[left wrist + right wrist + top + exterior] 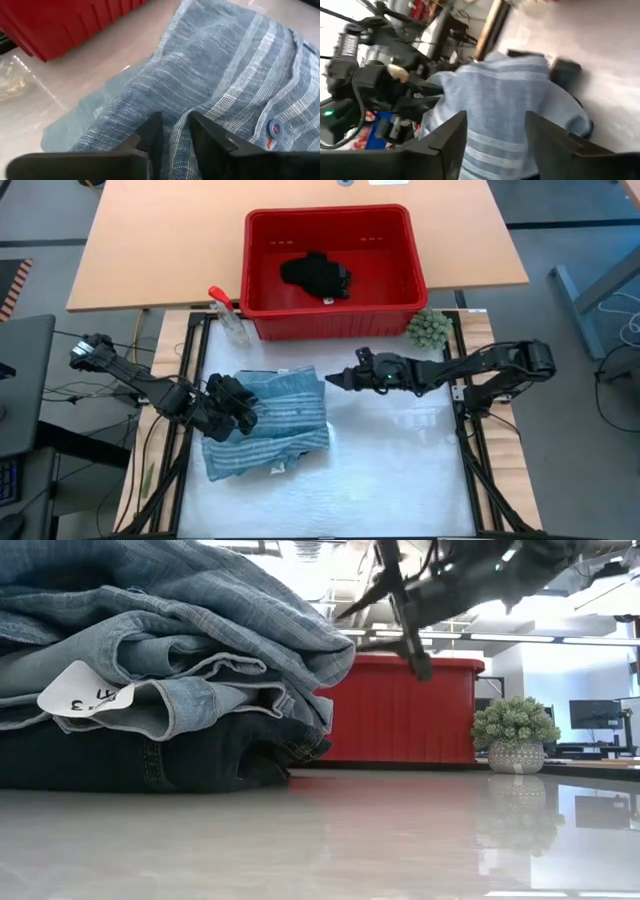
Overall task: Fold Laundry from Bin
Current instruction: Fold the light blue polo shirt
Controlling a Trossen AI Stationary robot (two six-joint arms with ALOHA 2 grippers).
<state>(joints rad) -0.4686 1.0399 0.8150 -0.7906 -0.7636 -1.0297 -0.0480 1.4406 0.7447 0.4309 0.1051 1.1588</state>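
The laundry lies stacked on the table's left half. A blue-white striped shirt is on top, over light blue jeans and a dark navy piece that rests on the table. A small black piece lies on the floor of the red bin at the far edge. My left gripper is on the shirt's left part, fingers nearly together with cloth between them. My right gripper hovers open just right of the pile, pointing level at it. My left gripper has a narrow ridge of the striped shirt's top layer pinched between its two fingers, near the shirt's left side. The fingers slant down onto it from the table's left. The shirt stays flat on the pile, slack.
A clear spray bottle with a red trigger stands by the bin's left near corner. A small green fuzzy ball in a pot sits by the bin's right near corner. A white tag sticks out of the jeans. Bare table lies right of and in front of the pile.
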